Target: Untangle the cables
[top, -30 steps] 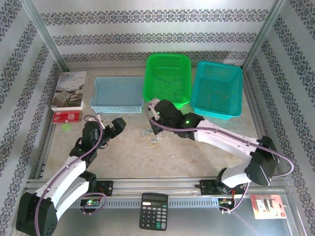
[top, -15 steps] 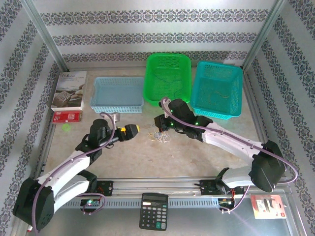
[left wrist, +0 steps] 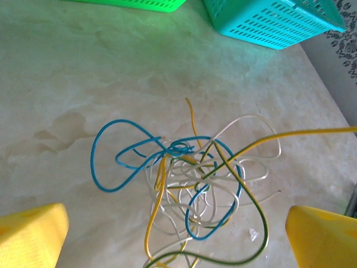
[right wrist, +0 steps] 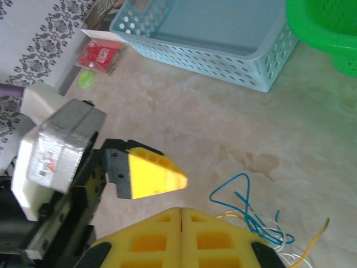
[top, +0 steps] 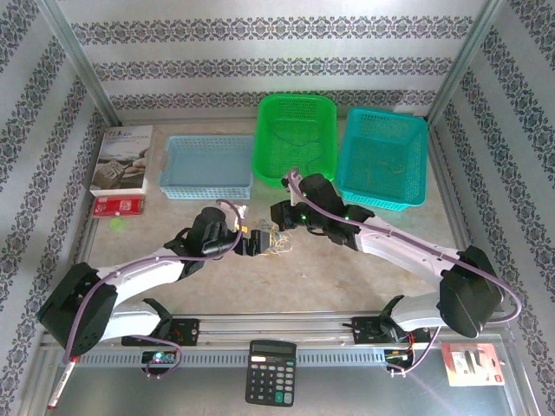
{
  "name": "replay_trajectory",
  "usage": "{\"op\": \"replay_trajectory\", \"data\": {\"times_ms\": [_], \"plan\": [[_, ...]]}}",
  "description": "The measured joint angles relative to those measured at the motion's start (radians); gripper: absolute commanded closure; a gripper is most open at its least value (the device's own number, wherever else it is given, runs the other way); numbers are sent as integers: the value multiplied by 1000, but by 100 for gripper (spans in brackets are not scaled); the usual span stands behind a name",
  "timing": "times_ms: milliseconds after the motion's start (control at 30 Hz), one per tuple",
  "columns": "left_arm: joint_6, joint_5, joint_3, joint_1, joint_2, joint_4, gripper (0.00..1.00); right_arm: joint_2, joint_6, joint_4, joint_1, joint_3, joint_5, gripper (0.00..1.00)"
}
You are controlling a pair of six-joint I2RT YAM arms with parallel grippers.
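Just below the middle of the overhead view, the cables (top: 277,242) lie in a loose knot of blue, white and yellow-green strands on the table (top: 347,286), well in front of the baskets. The two arm heads crowd it from either side and hide part of it from above. The left gripper (top: 254,240) is spread as wide as it goes, one yellow pad at each lower corner of its own camera's view and the knot between them, nothing grasped. The right gripper (right wrist: 181,212) has its yellow pads pressed flat together just above and right of the knot; I can't make out whether a strand is caught between them. Along the back stand a pale blue basket (top: 206,165), a green basket (top: 295,139) and a teal basket (top: 383,158), the last two with thin wires in them. At the left are a book (top: 121,160), a red packet (top: 117,205) and a small green disc (top: 117,224). A calculator (top: 270,373) and a red card (top: 471,364) sit at the bottom edge. The tabletop is beige and mottled, with wallpaper (top: 277,65) in grey patterned bands round it.
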Motion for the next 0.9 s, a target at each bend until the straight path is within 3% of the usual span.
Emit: {"op": "replay_trajectory", "data": {"times_ms": [133,233,467,567,900], "plan": [[29,-8,32,-19,54,40,1,1,12,18,0,-7,-11,100],[43,-9,49,-27,100,82,7,3,25,27,0,-8,-22,100],[58,-8,48,-33,211,170,48,3,60,43,-9,-6,-54,100],[60,-8,44,-34,251,199,59,0,84,48,-29,6,-83,100],[60,-8,11,-34,288,255,60,-122,183,108,-150,109,-166,100]]}}
